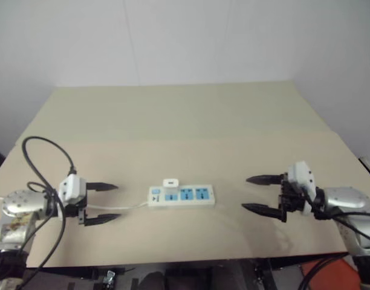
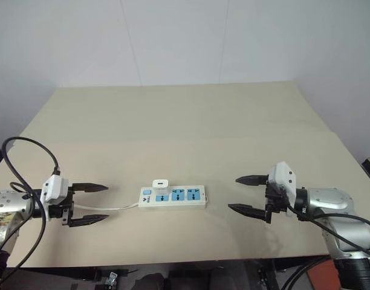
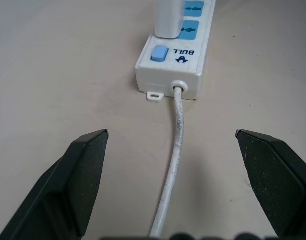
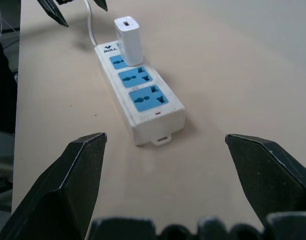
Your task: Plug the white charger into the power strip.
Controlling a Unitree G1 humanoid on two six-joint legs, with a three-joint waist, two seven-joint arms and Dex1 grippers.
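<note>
Here the left pincer point(image 1: 101, 203) sits at lower left, released and empty. At lower centre of the desk point(image 1: 185, 115), the white charger point(image 1: 170, 182) stands plugged into the power strip point(image 1: 182, 196). At lower right, the right pincer point(image 1: 257, 193) is released, empty.

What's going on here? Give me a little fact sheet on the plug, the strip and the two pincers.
charger: upright in the socket nearest the switch
strip: flat on the table, two blue sockets free
cord: runs from the switch end toward the left pincer
left pincer: open, empty, apart from the strip
right pincer: open, empty, apart from the strip
</note>
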